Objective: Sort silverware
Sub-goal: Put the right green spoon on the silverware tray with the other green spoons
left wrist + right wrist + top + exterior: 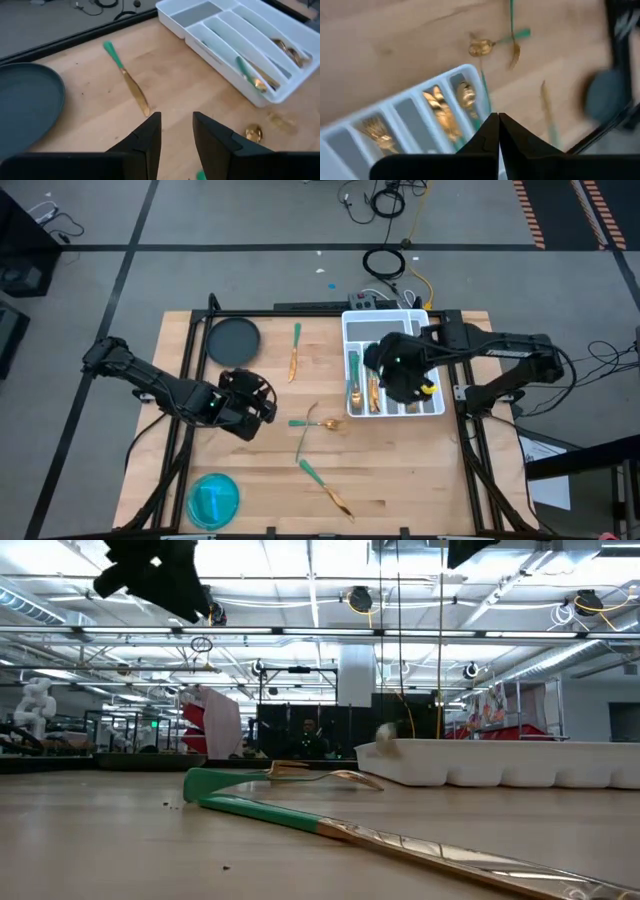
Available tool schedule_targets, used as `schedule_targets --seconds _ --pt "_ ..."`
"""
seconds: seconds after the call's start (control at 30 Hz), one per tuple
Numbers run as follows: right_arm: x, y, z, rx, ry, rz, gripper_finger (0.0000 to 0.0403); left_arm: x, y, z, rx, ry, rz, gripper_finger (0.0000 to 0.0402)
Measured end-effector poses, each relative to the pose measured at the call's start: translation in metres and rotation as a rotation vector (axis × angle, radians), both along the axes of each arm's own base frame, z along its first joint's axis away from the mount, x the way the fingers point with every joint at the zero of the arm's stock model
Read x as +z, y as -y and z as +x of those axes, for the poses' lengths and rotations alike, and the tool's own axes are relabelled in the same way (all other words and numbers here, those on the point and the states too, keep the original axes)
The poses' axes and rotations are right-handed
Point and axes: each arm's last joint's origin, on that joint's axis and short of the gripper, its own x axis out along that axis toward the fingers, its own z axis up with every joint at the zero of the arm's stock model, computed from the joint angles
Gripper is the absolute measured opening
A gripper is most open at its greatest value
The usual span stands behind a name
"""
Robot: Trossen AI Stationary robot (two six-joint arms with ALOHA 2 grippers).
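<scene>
- Left gripper, partly open and empty, could knock the gold knife with the green handle just ahead.
- Right gripper, shut and empty, might bump the white plastic tray below.

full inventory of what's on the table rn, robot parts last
loose silverware: five, gold heads with teal-green handles; one knife near the plate, a crossed pair mid-table, one piece against the tray, one knife nearer the bowl
sorted silverware: count unclear, gold and teal-green, in the tray's compartments
tray: one, white, compartmented, on the table's right side at the far edge
plate: one, dark grey, round, far left of the table
bowl: one, blue, near left corner
table: one, light wood, black frame
left hand: one, dark, fingers apart with nothing between, above the table left of centre
right hand: one, dark, shut and empty, over the tray
</scene>
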Motion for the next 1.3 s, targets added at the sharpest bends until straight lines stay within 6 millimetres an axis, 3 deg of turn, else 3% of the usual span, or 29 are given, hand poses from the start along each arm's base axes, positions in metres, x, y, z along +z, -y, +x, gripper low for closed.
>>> schedule_targets --seconds 0.1,0.2,0.43,0.63,0.83,1.13,1.3 --pt "-0.008 -0.001 0.001 -0.186 -0.05 0.102 0.0 0.001 -0.003 0.003 0.017 0.026 -0.01 0.0118" --pt "-0.023 -0.02 0.004 -0.186 -0.095 0.15 0.0 0.001 -0.004 0.004 0.024 0.038 -0.011 0.0118" --pt "-0.067 -0.048 0.036 -0.572 -0.115 0.459 0.0008 0.002 -0.004 0.005 0.028 0.045 -0.01 0.0118" --pt "-0.109 -0.068 0.04 -0.863 -0.139 0.606 0.009 0.003 -0.003 0.008 0.02 0.079 -0.041 0.0118" --pt "-0.143 -0.079 0.06 -1.179 -0.01 0.896 0.0186 0.003 -0.001 0.01 -0.021 0.064 -0.069 0.0118" --pt "-0.196 -0.092 0.099 -1.341 -0.011 0.782 0.0189 0.002 0.001 0.01 -0.058 0.035 -0.094 0.0118" --pt "-0.206 -0.086 0.11 -1.462 -0.016 0.651 0.0184 0.002 0.002 0.01 -0.072 0.026 -0.111 0.0118"
